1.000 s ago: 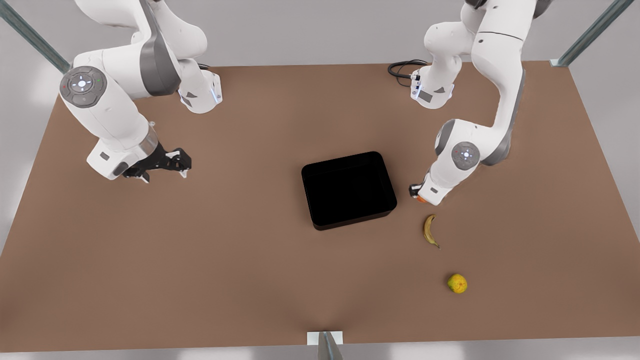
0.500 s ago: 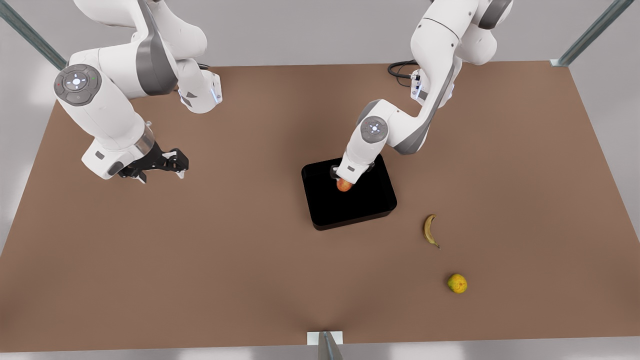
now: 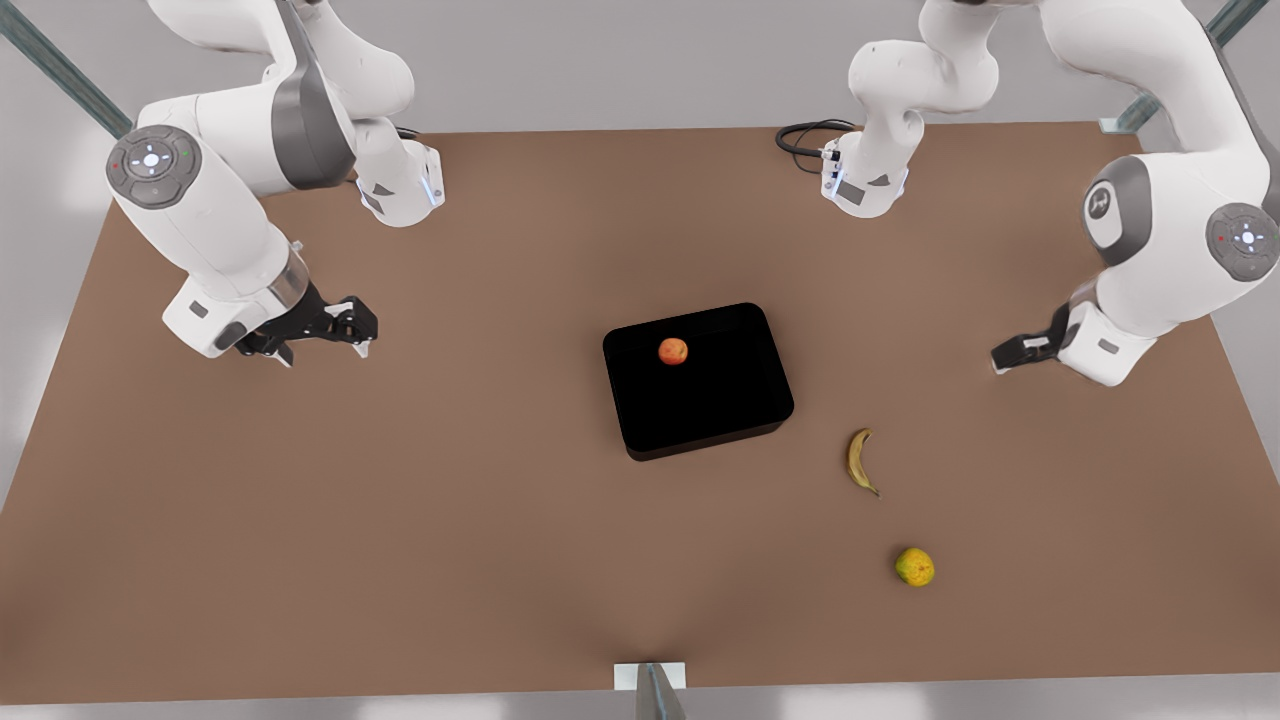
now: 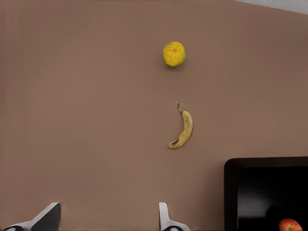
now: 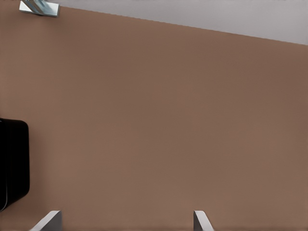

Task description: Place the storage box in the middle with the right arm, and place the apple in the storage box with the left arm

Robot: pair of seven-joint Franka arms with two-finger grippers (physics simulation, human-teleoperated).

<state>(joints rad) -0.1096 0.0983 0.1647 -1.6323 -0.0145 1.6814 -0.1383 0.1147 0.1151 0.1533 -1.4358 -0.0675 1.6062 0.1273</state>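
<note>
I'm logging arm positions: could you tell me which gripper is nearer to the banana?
Left. The left gripper hovers just beyond the banana; the right gripper waits across the storage box.

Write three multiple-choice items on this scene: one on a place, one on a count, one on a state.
1. Where is the apple?
A) in the box
B) beside the banana
C) in an end effector

2. How many fruits lie on the table outside the box?
A) one
B) two
C) three

3. The left end effector is:
A) shut on the apple
B) open, holding nothing
C) shut on the banana

Answers:
1 A, it sits on the box's floor.
2 B, a banana and a yellow-green fruit.
3 B, its fingers stand apart over bare table.

The right end effector waits open at the front view's left.
</note>
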